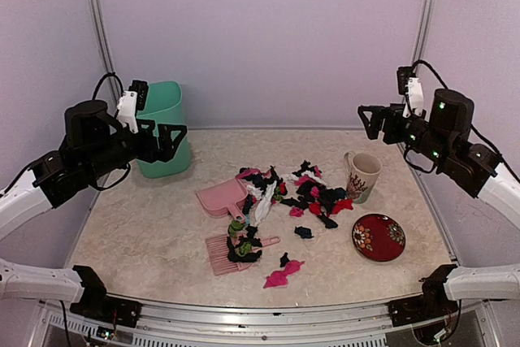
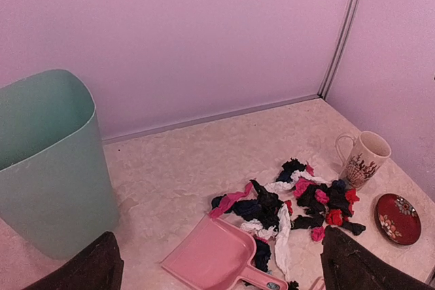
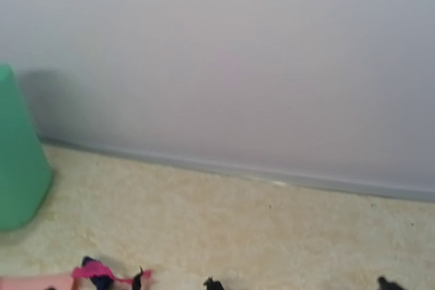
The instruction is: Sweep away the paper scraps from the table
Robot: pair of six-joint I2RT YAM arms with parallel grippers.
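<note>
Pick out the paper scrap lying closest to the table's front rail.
The magenta-pink scrap right of the pink brush; every other scrap lies farther back, toward the dustpan and cup.

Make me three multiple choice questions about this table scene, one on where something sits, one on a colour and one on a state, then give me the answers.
1. Where does the green bin stand on the table?
A. right front corner
B. left rear corner
C. dead centre

2. What colour is the dustpan next to the paper scraps?
A. blue
B. yellow
C. pink

3. How is the mug placed?
A. upright
B. on its side
C. upside down

Answers:
1 B, it sits far back on the left side.
2 C, its pan and handle show pink in the top and left wrist views.
3 A, its open mouth faces up.
</note>
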